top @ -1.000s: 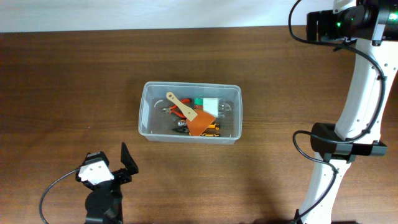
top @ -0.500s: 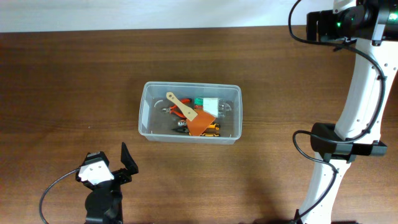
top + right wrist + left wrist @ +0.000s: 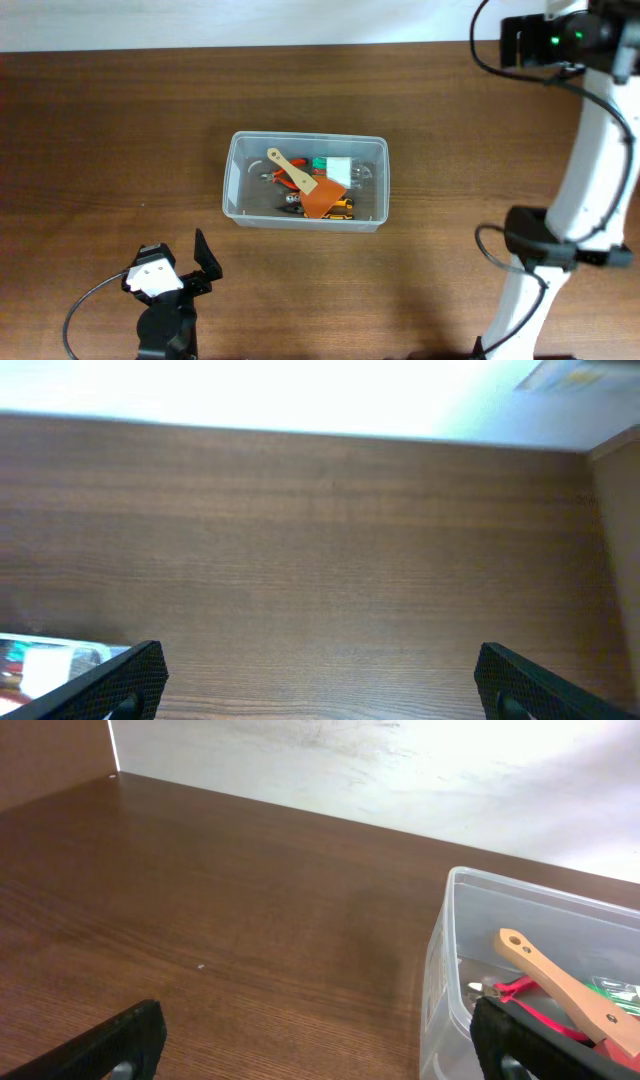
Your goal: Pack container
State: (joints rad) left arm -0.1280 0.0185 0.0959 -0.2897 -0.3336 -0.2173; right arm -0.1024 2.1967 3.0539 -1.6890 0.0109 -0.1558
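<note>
Dark wooden tabletop (image 3: 100,120). The container (image 3: 232,200) sits mid-table, long axis left to right, tools (image 3: 296,176) inside. The left claw (image 3: 320,1055), spread wide and empty, is nearer, with the container far-right of it. The right claw (image 3: 320,695) is also spread and empty.

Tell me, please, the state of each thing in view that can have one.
container: open-topped, upright, holding tools.
scraper: lying inside the container, atop other tools.
left gripper: jaws open, empty.
right gripper: jaws open, empty.
</note>
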